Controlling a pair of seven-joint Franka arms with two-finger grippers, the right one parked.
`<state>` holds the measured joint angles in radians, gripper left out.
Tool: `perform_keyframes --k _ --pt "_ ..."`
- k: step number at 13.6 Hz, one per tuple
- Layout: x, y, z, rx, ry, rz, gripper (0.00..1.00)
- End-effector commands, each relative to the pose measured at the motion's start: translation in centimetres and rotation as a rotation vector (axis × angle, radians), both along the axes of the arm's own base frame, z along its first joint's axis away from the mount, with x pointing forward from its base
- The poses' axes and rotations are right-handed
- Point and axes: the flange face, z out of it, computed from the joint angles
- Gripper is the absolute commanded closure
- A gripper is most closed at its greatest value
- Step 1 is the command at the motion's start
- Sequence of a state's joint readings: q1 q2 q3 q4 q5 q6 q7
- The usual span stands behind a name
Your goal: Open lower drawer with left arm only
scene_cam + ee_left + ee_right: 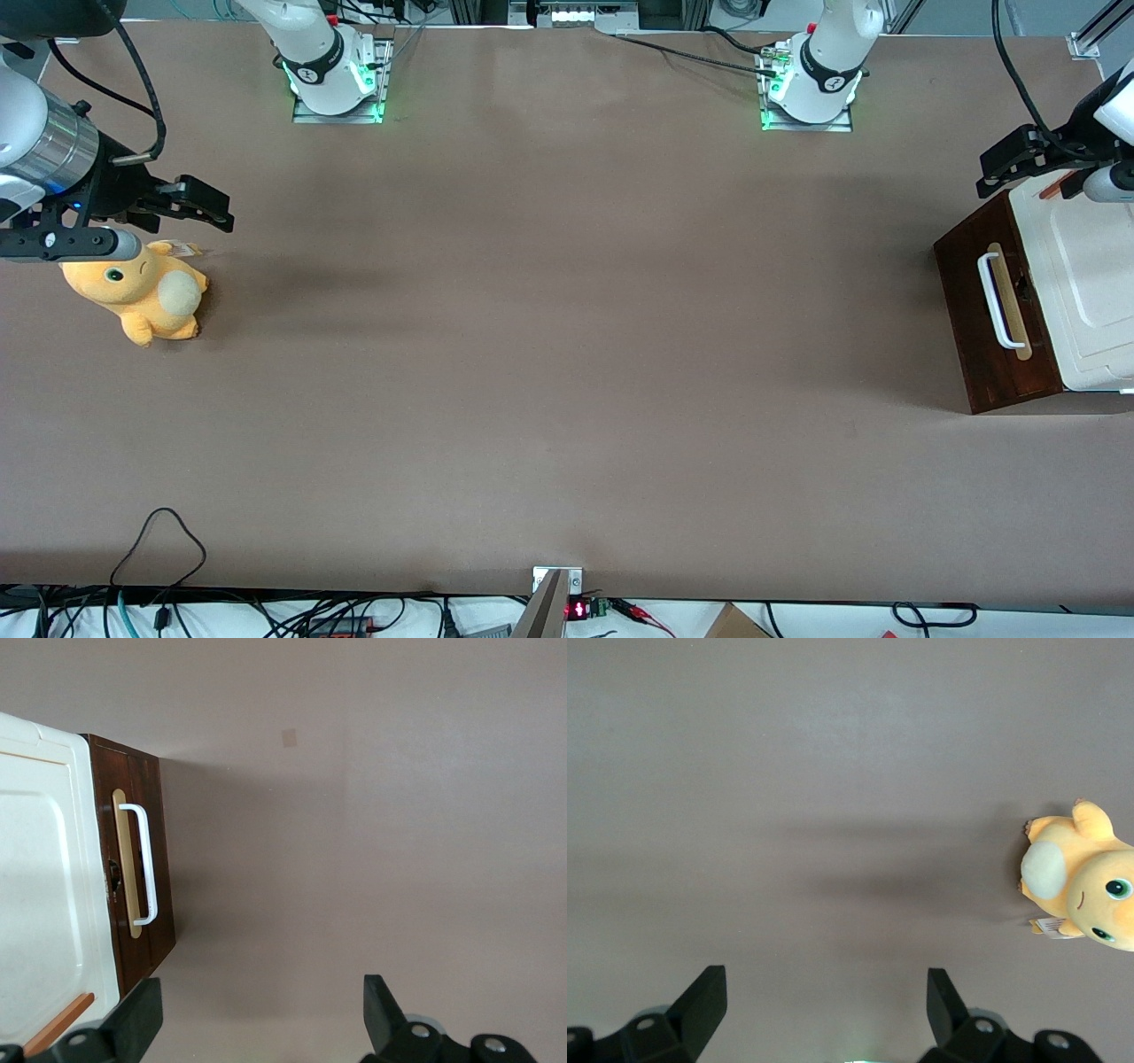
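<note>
The cabinet stands toward the working arm's end of the table, under a white moulded top point(1090, 283). The dark brown lower drawer point(979, 341) point(146, 859) is flush with the cabinet, and its white bar handle point(997, 301) point(146, 864) sits on a pale wood strip. My left gripper point(997, 168) point(261, 992) hangs open and holds nothing, above the table by the cabinet corner farthest from the front camera. It is clear of the handle. In the wrist view only bare table shows between the fingers point(137, 1014).
A yellow plush toy point(142, 292) point(1081, 886) lies toward the parked arm's end of the table. A thin orange-brown strip point(58, 1025) rests on the cabinet's white top. Cables point(159, 549) trail along the table's edge nearest the front camera.
</note>
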<state>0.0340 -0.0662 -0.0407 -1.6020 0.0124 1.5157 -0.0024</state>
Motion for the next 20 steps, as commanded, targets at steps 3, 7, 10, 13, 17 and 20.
perform_keyframes --k 3,7,10,13,17,20 --pt "-0.5 -0.1 0.5 -0.011 -0.008 0.005 0.0" --pt "-0.4 0.1 -0.2 -0.027 0.001 -0.003 0.0" --pt "-0.6 0.3 -0.3 -0.027 0.007 -0.001 0.0" --pt "-0.4 0.4 -1.1 -0.023 0.021 -0.004 0.0" --pt "0.7 0.7 -4.6 -0.012 -0.018 -0.02 0.0" --pt "1.6 1.9 -10.4 0.073 -0.018 -0.031 0.02"
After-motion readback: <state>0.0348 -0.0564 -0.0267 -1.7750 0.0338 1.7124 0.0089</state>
